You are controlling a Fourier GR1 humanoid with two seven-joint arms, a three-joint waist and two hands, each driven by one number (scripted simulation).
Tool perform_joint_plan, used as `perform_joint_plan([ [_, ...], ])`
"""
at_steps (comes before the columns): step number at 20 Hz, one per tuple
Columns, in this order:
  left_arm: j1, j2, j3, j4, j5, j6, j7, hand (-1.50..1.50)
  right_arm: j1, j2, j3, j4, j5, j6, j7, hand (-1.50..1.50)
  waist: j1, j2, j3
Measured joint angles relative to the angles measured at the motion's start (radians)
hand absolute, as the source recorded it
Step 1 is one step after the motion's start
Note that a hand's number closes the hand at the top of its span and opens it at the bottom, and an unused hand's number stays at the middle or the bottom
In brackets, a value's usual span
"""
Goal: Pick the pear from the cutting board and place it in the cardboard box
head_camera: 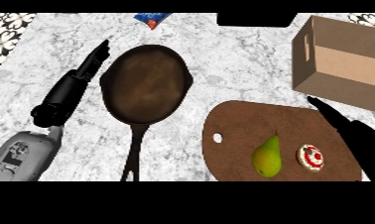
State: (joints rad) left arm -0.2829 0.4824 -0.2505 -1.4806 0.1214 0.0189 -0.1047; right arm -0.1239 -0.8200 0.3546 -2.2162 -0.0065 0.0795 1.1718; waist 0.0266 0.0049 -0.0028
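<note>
A green-yellow pear (267,156) lies on the brown cutting board (242,119) at the lower right, stem pointing away from me. An open cardboard box (337,62) stands at the right, just beyond the board. My right hand (344,126) reaches in over the board's right edge with straight fingers pointing to the far left, past the box; it is to the right of the pear and apart from it, holding nothing. My left hand (73,86) rests at the left with fingers extended, beside the pan.
A dark cast-iron pan (147,82) sits left of centre, its handle (133,156) running toward me. A small round red-and-white item (311,158) lies on the board right of the pear. A blue packet (152,19) lies at the far edge.
</note>
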Motion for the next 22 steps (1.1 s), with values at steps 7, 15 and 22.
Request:
perform_joint_plan([
  [7,0.019,-0.005,0.015,-0.006,-0.015,-0.012,-0.004,0.0,-0.085,0.057,0.094,0.11,0.068,0.0,0.022,-1.5,-0.009,-0.003,0.0],
  [15,0.034,-0.017,0.034,-0.041,-0.028,-0.02,0.021,0.0,-0.129,0.12,0.144,0.202,0.133,0.007,0.021,-1.5,-0.017,-0.005,0.001],
  [22,0.057,-0.025,0.05,-0.06,-0.039,-0.033,0.026,0.0,-0.102,0.164,0.186,0.288,0.203,0.013,-0.006,-1.5,-0.021,-0.006,0.002],
])
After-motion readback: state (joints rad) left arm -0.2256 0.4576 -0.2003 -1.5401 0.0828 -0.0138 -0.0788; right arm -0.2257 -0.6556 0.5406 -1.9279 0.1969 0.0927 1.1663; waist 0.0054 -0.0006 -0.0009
